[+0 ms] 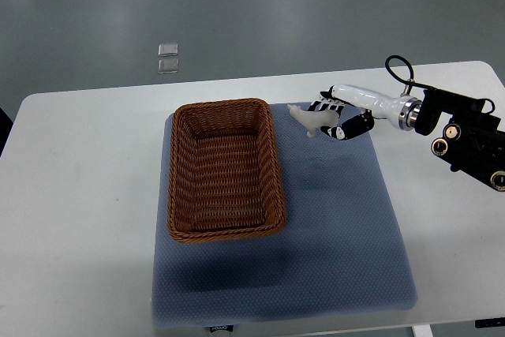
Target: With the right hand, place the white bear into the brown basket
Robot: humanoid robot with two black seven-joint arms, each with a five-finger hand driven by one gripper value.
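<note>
Right hand point(341, 120) has its fingers curled around the white bear point(311, 119), holding it raised just right of the brown basket point(225, 170), near its far corner. Best move: carry it left past the rim to basket center, lower, then release.

Legible text, labels, brands, numbers: none. Small dark tag at front edge of blue textured fabric mat point(284, 274) carries pale marking, too small and blurred to read. No print discernible on white tabletop point(79, 195).
</note>
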